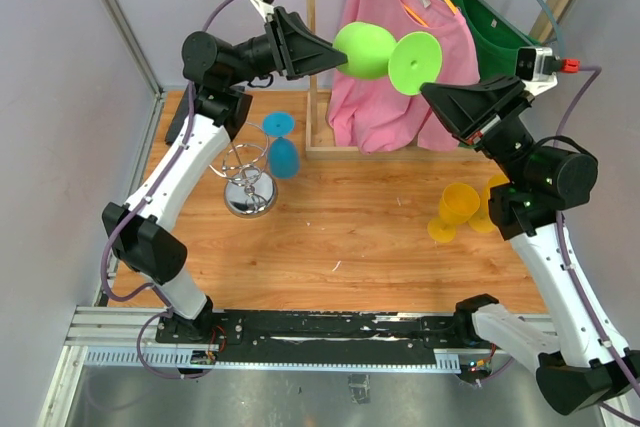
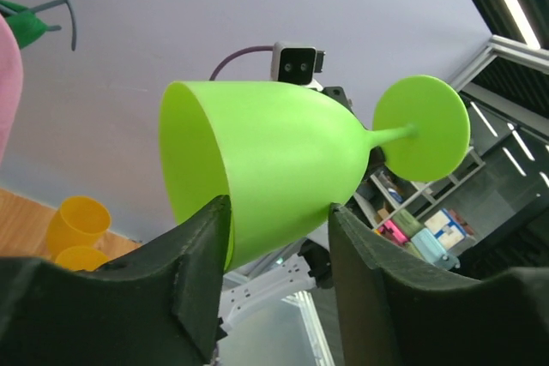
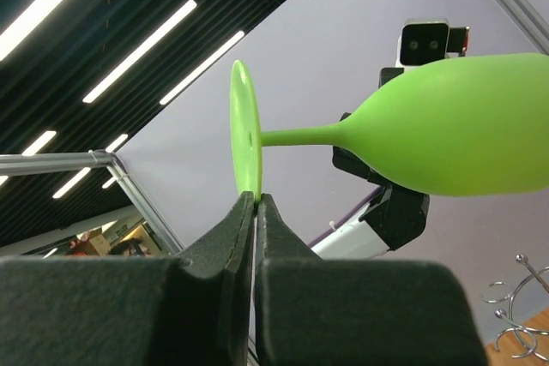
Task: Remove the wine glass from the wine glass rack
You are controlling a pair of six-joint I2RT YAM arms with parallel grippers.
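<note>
A lime green wine glass [image 1: 365, 50] hangs sideways in the air above the back of the table, held between both arms. My left gripper [image 1: 335, 55] has its fingers pressed against both sides of the bowl [image 2: 274, 169]. My right gripper [image 3: 256, 199] is shut on the rim of the glass's round foot [image 3: 244, 139]. The chrome wine glass rack [image 1: 250, 182] stands on the table below the left arm. A blue wine glass [image 1: 283, 155] hangs upside down on it.
Two yellow cups [image 1: 455, 209] stand on the table at the right. Behind, a wooden clothes rack [image 1: 312, 47] carries a pink shirt [image 1: 390, 97] and a green shirt [image 1: 490, 17]. Purple walls close in the left and back sides.
</note>
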